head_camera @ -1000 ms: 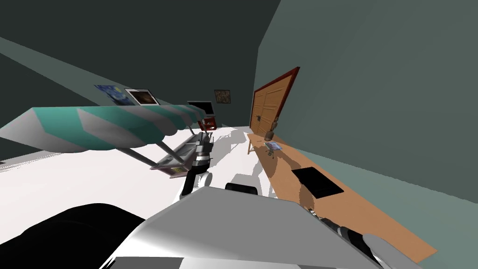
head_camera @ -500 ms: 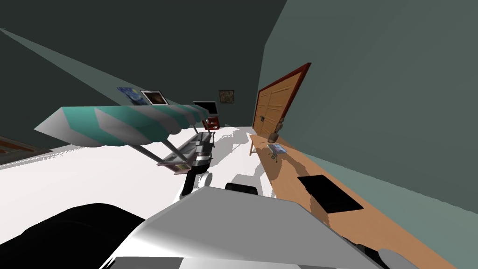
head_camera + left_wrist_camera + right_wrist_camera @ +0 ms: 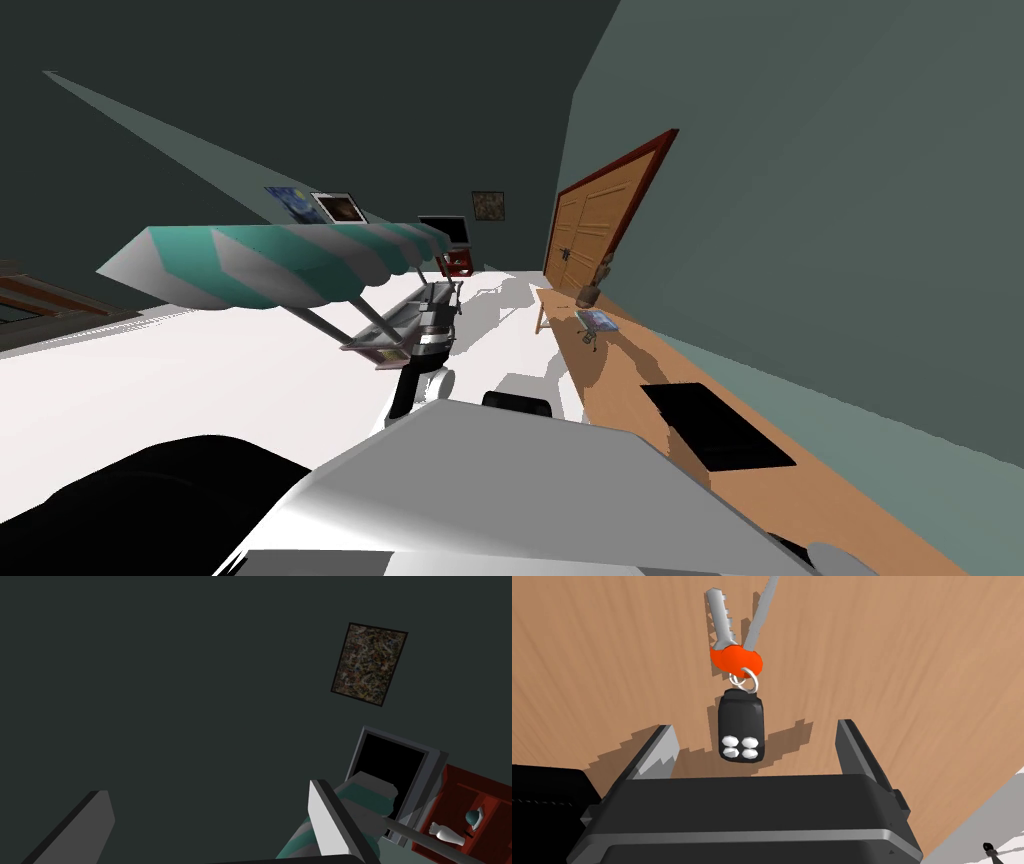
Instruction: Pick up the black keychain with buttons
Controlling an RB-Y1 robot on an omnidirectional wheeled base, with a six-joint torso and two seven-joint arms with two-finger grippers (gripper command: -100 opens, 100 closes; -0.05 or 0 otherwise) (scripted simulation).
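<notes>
R gripper [image 3: 753, 727] hangs over wooden table [image 3: 912, 651], jaws wide apart, nothing held. Between its fingers, touching neither, lies the black keychain fob [image 3: 740, 718], 4 white buttons up. The orange-headed keys [image 3: 727, 631] trail beyond, away from gripper. L gripper [image 3: 209, 792] also spread, empty. Looks like pre-grasp. Next prob. ease down and close on fob's sides.

Nothing readable is showing up anywhere, honestly. The black keychain [image 3: 741, 721] is lying on the bench [image 3: 912, 676] with its four pale buttons [image 3: 740, 746] coming through plain, no symbols or numbers. The framed picture [image 3: 369, 664] on the wall is just showing mottled blotches, and the blue booklet [image 3: 598, 319] further down the bench is looking too small to make out.
</notes>
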